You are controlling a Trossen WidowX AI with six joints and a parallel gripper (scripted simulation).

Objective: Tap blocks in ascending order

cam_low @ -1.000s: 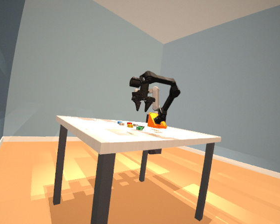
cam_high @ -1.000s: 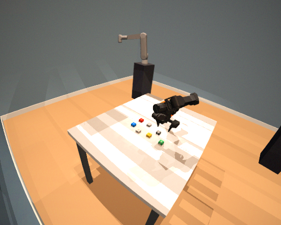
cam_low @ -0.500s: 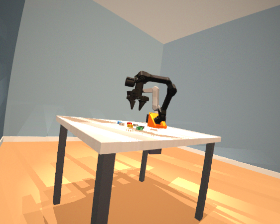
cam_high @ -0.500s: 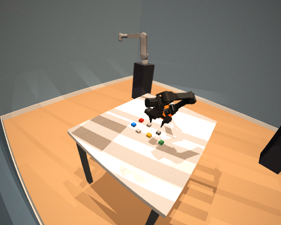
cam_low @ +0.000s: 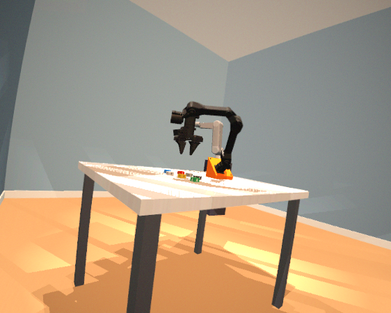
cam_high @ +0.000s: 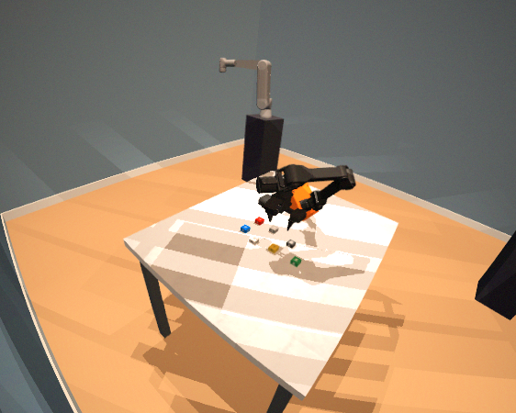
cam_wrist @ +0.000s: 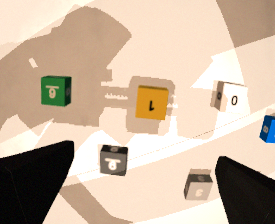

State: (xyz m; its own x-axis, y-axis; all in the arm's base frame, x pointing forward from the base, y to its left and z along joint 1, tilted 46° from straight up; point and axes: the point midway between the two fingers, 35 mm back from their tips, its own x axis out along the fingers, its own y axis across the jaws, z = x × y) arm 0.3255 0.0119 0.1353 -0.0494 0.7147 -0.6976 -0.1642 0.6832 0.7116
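My gripper (cam_high: 280, 225) (cam_low: 186, 154) (cam_wrist: 146, 157) is open and empty, well above the blocks. In the wrist view the yellow block (cam_high: 274, 248) (cam_wrist: 152, 102) shows an upside-down 1, ahead of the fingertips. The white block (cam_high: 253, 240) (cam_wrist: 232, 97) shows 0, the blue block (cam_high: 245, 228) (cam_wrist: 274, 130) 8, the grey block (cam_high: 274, 228) (cam_wrist: 198, 187) an upside-down 3. The green block (cam_high: 296, 262) (cam_wrist: 56, 91) seems an inverted underlined 6, the black block (cam_high: 291, 243) (cam_wrist: 113, 161) an inverted underlined 9. The red block (cam_high: 259, 220) (cam_low: 180, 172) has no readable digit here.
The blocks stand apart on the white table (cam_high: 276, 330) (cam_low: 223, 202). My orange base (cam_low: 213, 170) stands beyond them. A second, pale arm (cam_high: 263, 84) (cam_low: 216, 137) stands on a dark pedestal (cam_high: 262, 147) behind the table. Strong shadows cross the table top.
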